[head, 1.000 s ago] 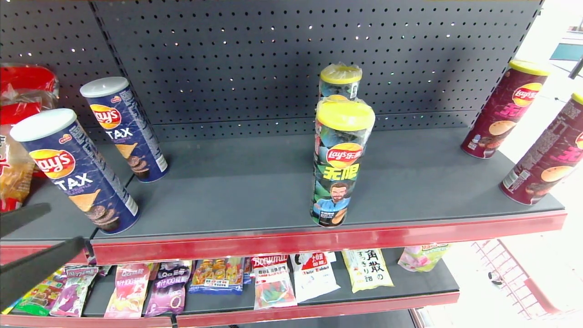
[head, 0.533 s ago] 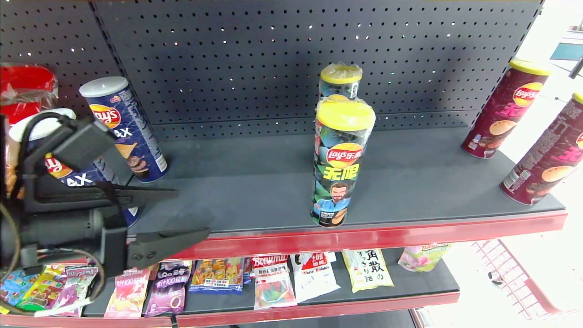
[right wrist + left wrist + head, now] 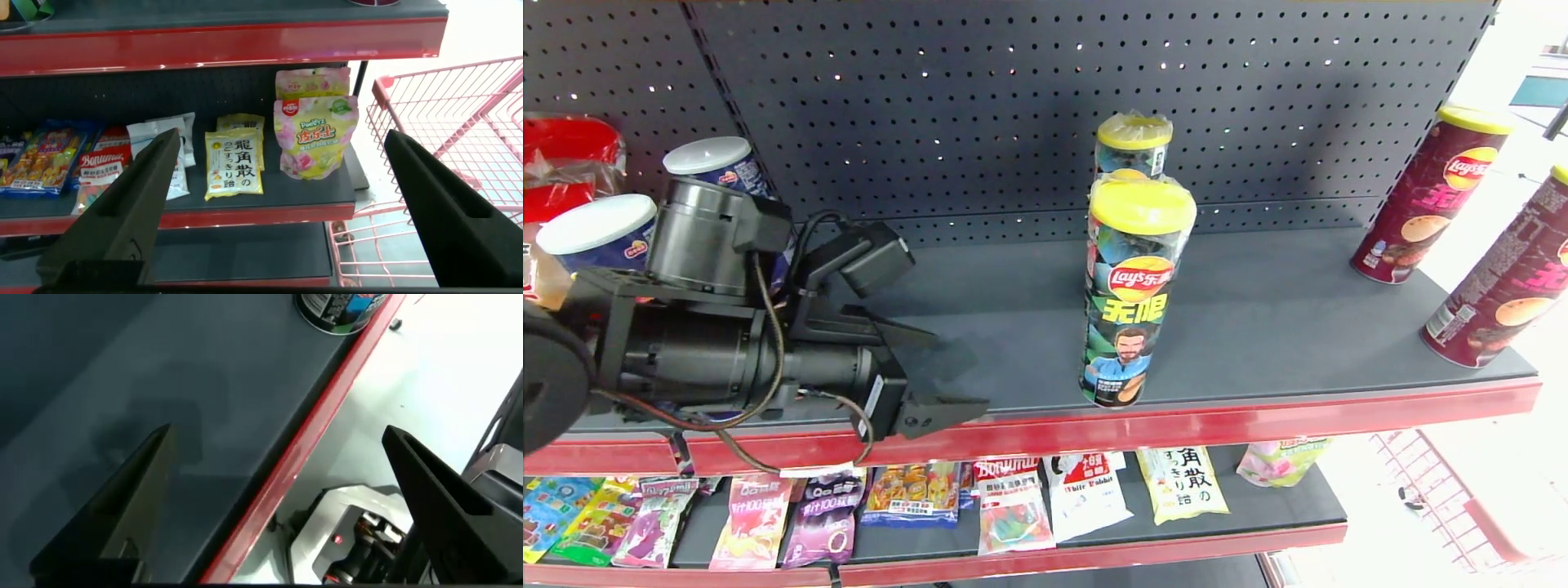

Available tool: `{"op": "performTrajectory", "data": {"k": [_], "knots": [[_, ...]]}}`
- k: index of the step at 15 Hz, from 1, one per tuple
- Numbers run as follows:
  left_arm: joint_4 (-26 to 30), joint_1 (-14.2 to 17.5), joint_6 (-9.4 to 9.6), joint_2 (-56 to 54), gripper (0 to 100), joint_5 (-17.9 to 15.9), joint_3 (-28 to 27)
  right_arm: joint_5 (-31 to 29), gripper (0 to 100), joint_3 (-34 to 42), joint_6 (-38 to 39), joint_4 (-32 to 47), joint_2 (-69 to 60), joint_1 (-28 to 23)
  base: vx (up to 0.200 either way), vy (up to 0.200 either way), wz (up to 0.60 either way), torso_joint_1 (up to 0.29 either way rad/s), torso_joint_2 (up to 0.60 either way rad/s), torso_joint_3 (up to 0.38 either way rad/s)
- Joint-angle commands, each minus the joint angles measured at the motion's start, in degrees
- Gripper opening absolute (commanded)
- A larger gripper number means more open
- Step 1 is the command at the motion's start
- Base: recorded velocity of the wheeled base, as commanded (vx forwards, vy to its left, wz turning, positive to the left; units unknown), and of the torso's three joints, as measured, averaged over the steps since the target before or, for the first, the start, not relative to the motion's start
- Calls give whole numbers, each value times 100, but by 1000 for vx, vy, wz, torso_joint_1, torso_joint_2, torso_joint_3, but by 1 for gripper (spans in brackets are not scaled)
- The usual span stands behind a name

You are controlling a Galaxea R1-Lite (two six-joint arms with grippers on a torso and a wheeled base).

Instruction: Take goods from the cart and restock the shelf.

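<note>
Head view: green can (image 3: 1135, 294) upright at shelf (image 3: 1258, 310) front, middle.
Left claw (image 3: 980, 382): wide open, empty, level; can lies beyond its tips, rightward; nearer arm.
Right claw (image 3: 282, 139): open, empty, low beside the cart (image 3: 458, 122).

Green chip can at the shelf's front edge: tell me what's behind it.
Behind the green chip can stands a second yellow-lidded can; just its lid and top band show, the rest covered by the front one.

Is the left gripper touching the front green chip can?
Apart. The head view shows bare shelf between the open left gripper and the front green chip can.
</note>
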Motion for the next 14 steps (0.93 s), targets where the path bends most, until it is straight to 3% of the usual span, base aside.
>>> {"op": "performTrajectory", "data": {"k": [1,9,14], "knots": [[1,-150,2,407,100,-5,-178,4,100,0,0,0,-3,7,0,0,0,0,0,0],[1,-466,2,1278,100,373,-1198,4,100,0,0,0,-3,7,0,0,0,0,0,0],[1,-545,2,1462,100,390,-1365,4,100,0,0,0,-3,7,0,0,0,0,0,0]]}}
